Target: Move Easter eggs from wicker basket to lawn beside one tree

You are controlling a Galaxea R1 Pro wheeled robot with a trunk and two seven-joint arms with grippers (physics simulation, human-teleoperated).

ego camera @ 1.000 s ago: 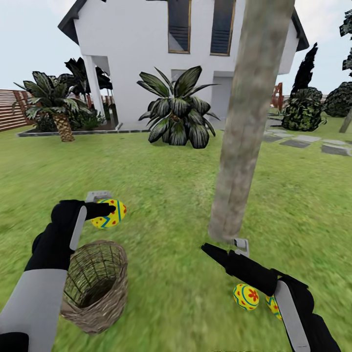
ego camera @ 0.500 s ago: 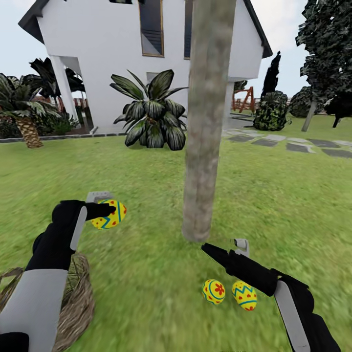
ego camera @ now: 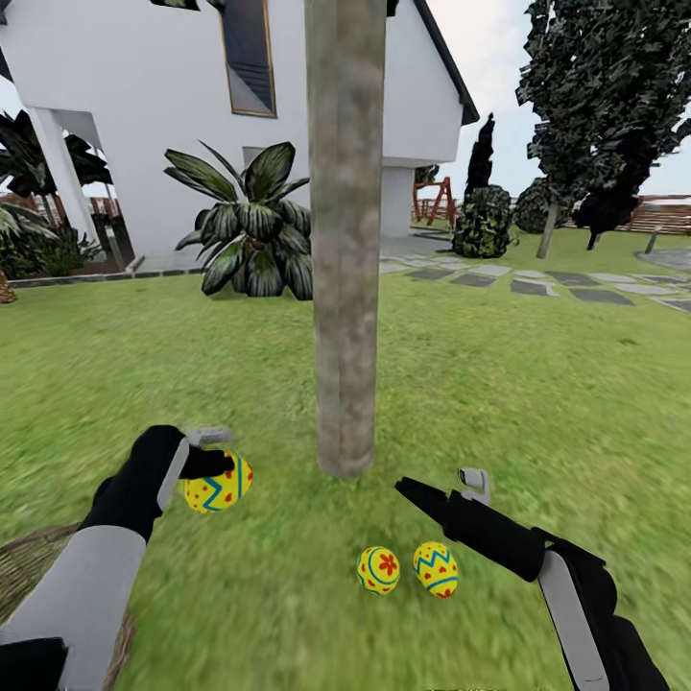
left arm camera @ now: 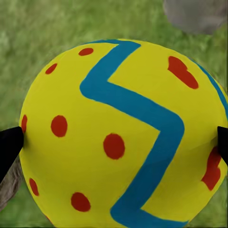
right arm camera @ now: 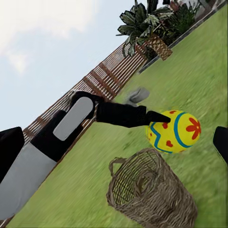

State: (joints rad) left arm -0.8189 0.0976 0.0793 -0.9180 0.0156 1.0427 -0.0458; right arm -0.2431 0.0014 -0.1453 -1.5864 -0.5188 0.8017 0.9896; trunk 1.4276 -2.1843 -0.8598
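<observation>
A thick, mottled tree trunk (ego camera: 345,288) rises from the lawn (ego camera: 537,403) straight ahead. Two Easter eggs (ego camera: 378,570) (ego camera: 436,568) lie side by side on the grass just in front of its base. My left gripper (ego camera: 217,459) is shut on a third Easter egg (ego camera: 218,482) (left arm camera: 123,133) (right arm camera: 175,131), holding it above the grass to the left of the trunk. The fingertips (left arm camera: 8,147) press on the egg's sides. My right gripper (ego camera: 437,483) hovers open and empty over the two lying eggs. The wicker basket (ego camera: 29,576) (right arm camera: 152,190) stands at the lower left, partly behind my left arm.
A white house (ego camera: 144,115) and a broad-leaved bush (ego camera: 251,235) stand behind the tree. Grey paving stones (ego camera: 537,283) run to the right, with dark trees (ego camera: 595,96) and a slatted fence (ego camera: 672,216) beyond. Open grass spreads around the trunk.
The camera has swung right, so the trunk, lying eggs and basket have slid left in the picture. My left gripper has dropped lower with its egg. The right gripper holds its place.
</observation>
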